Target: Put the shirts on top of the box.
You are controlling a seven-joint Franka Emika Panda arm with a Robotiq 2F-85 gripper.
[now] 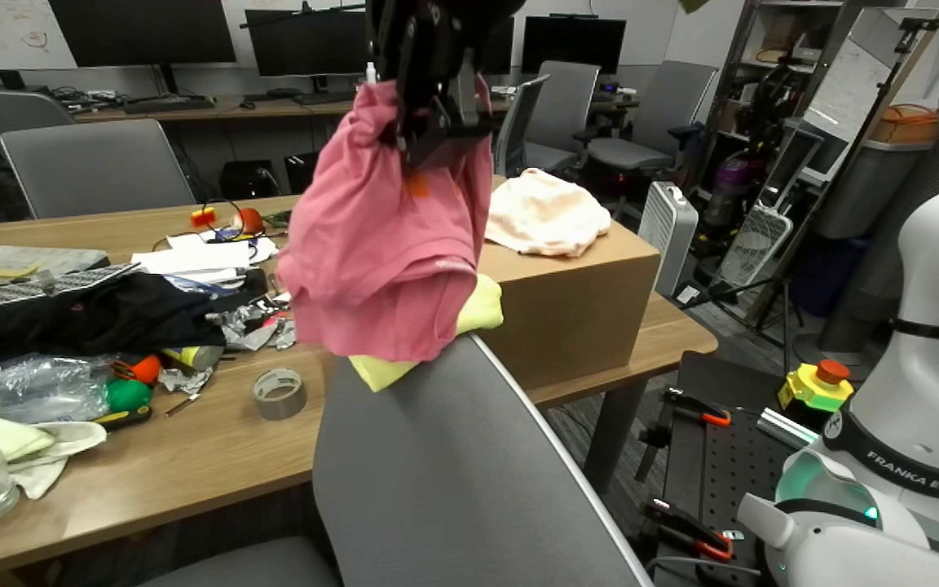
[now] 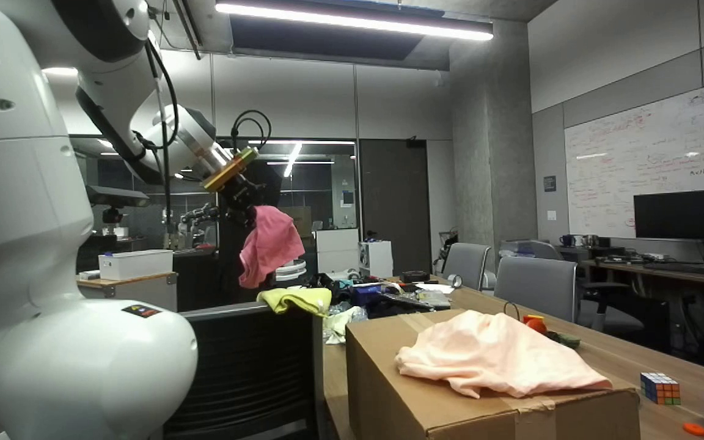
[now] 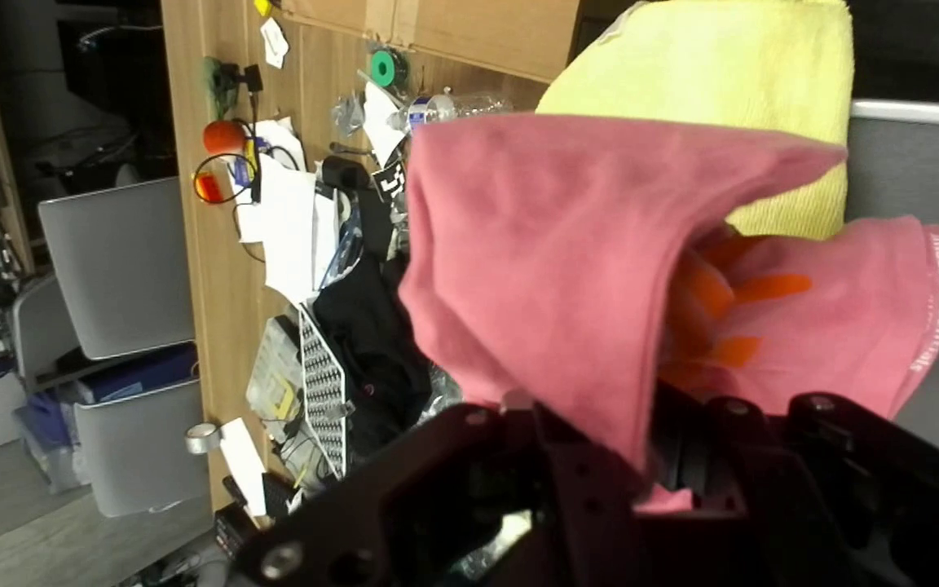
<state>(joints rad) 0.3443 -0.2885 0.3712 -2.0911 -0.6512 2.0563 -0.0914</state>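
**Pink shirt aloft, box the place to reach**

Here's the gripper (image 3: 637,461), jaws clamped on a fold of the pink shirt (image 2: 271,244), which hangs loose and rumpled below them in an exterior view. Work outward and there's a yellow cloth (image 3: 718,73) just behind it in the wrist view, draped over the top of a grey chair (image 1: 453,465); whether pink touches yellow, I can't tell. Further out stands the cardboard box (image 1: 579,326) on the table (image 1: 217,456), and on its top, in both exterior views, lies a peach shirt (image 2: 492,354) in a loose heap.

So where are we? By my reading this is the carrying step for a second shirt: cloth held, up in the air, box not yet reached. One placed, one in the jaws, and the yellow cloth perhaps next in line, if it is a shirt at all; folded over like that, I can't say.

What does the next move want? A swing across from the chair to the box, I'd judge, high enough for that dangling hem to pass over the box's edge. Then down, onto the peach shirt or the bare cardboard beside it, and only with the cloth resting there should the jaws let go. The danger spot is right at the start: a low corner of pink could snag the yellow cloth and pull it off the chair.
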